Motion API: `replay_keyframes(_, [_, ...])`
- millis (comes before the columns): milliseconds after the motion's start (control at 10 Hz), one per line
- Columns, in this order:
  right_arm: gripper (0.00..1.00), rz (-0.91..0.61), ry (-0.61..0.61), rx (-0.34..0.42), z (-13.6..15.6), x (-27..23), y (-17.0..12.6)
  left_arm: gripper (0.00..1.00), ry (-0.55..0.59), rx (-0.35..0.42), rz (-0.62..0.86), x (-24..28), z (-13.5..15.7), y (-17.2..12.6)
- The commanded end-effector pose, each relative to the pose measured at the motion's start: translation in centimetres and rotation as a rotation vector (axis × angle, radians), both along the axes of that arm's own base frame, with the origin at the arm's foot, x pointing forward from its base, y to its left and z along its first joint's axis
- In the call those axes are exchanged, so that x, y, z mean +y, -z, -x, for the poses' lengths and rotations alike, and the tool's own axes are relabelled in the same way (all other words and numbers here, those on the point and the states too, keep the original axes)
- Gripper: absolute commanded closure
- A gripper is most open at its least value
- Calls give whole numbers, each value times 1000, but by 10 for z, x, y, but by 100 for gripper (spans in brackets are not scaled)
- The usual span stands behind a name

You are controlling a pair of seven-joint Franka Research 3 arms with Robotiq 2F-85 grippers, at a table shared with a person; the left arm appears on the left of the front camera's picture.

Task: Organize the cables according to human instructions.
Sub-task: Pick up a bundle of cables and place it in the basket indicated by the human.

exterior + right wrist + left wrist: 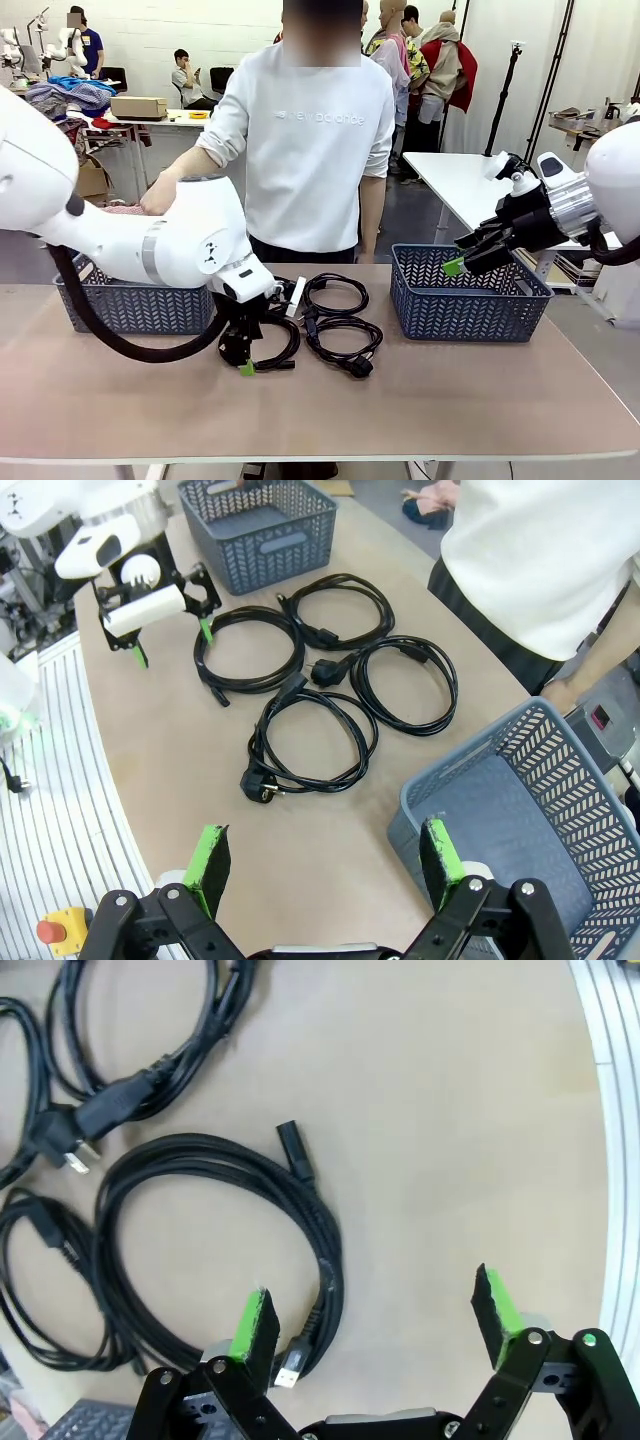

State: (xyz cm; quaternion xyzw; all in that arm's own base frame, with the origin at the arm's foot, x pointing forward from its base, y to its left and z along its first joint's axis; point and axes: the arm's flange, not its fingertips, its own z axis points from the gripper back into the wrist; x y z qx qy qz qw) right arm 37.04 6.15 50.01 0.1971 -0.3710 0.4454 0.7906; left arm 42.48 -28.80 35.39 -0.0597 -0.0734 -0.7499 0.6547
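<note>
cables: four coiled black cords (pixel 325 668), all flat on the table (pixel 450 400) in a loose cluster between the two baskets, none binned yet
target coil: the one nearest my left arm (pixel 328 1250), touching the coil next to it with its small plug end (pixel 295 1150) sticking out
left gripper: (pixel 372 1300) hangs low over that coil's near edge, jaws spread as wide as they go, holding nothing (one pad sits right above the strands, the other over bare table)
how I'd do it: I reckon I should shift sideways so both pads straddle the bundled strands, come straight down and pinch the whole bundle, not a single loop, or it'll unspool on the lift
right gripper: (pixel 325 855) hovers spread wide above the near corner of the right basket (pixel 470 310), nothing in it
person: stands at the far side, one hand (pixel 158 198) down by the left basket (pixel 135 310); I can't tell which bin they want, so I'd wait for a clear sign
count: four cables, two baskets, two grippers, one person at the table
</note>
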Motion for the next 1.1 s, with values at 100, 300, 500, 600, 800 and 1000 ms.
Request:
replay_keyframes(100, [0,-17,-23,-15,-4,-1,1,0,-11,22,-78,-9,-14,11])
replay_keyframes(300, [0,-17,-23,-15,-4,-1,1,0,-26,32,-99,-10,-26,22])
replay_keyframes(500, [0,-17,-23,-15,-4,-1,1,0,-33,25,-100,-12,-36,31])
replay_keyframes(600, [0,-17,-23,-15,-4,-1,1,0,-43,23,-101,-12,-39,34])
replay_keyframes(800, [0,-17,-23,-15,-4,-1,1,0,-50,28,-117,-10,-39,38])
replay_keyframes(1000, [0,-17,-23,-15,-4,-1,1,0,-49,26,-135,-11,-39,43])
